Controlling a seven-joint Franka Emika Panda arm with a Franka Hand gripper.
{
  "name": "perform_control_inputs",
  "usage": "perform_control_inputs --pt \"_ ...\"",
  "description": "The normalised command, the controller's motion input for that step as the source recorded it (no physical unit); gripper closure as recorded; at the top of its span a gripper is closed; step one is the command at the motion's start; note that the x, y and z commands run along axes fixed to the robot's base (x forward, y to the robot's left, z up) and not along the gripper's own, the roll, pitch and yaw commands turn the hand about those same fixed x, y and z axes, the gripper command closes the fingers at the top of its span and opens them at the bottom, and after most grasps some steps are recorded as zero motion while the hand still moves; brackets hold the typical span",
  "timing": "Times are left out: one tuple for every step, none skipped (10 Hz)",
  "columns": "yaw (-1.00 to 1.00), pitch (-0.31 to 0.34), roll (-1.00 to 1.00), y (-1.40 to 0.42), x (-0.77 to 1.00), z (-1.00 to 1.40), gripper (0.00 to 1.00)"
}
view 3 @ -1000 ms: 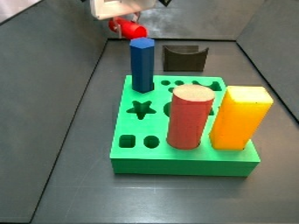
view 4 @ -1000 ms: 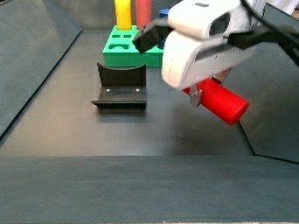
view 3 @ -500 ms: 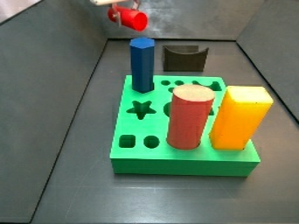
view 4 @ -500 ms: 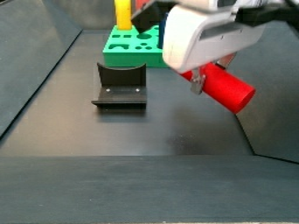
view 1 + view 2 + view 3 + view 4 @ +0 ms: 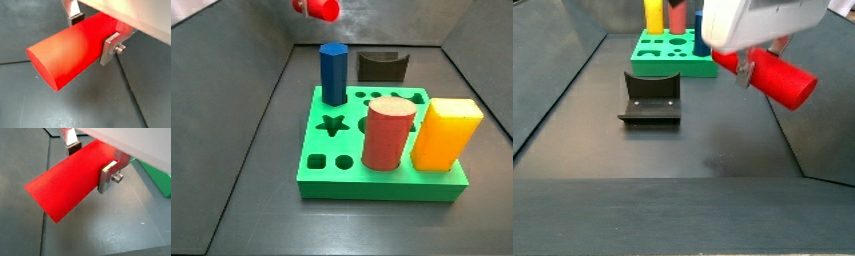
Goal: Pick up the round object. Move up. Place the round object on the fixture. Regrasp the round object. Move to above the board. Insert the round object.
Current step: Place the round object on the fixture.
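Gripper (image 5: 751, 62) w/ red peg (image 5: 784, 82) hangs high, open floor beneath. Fixture (image 5: 649, 98) top unblocked. Tall pegs crowd board (image 5: 345, 170).

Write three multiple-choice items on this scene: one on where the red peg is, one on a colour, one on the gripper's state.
1. Where is the round object?
A. Lying on the fixture
B. Held in the air, clear of the floor
C. Standing in the board

2. What colour is the hexagonal peg standing in the board?
A. Blue
B. White
C. Purple

3. What is the state of the gripper?
A. Open and empty
B. Shut on the yellow block
C. Shut on the round object

Key: 1 B, since both side views show it aloft with the fixture bare; 2 A, the tall peg at the board's back corner is blue; 3 C, both wrist views show silver fingers pressed against the red cylinder's sides.
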Motion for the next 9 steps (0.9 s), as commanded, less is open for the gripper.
perform_control_inputs --pt "0.04 0.094 0.12 0.00 -0.02 0.67 1.00" --pt "0.03 0.096 0.11 0.00 -0.02 0.55 1.00" --pt "0.04 0.103 0.11 0.00 -0.01 0.40 1.00" --pt "0.04 0.104 0.11 0.00 -0.01 0.32 1.00" --pt "0.04 0.104 0.11 0.00 -0.01 0.20 1.00" --pt "-1.00 -0.194 -0.01 -0.26 1.00 0.27 1.00" --pt "-1.00 -0.194 -0.02 -0.26 1.00 0.26 1.00" --pt "-1.00 -0.192 -0.03 -0.24 1.00 0.24 1.00" --pt "-1.00 -0.191 -0.04 -0.21 1.00 0.21 1.00"
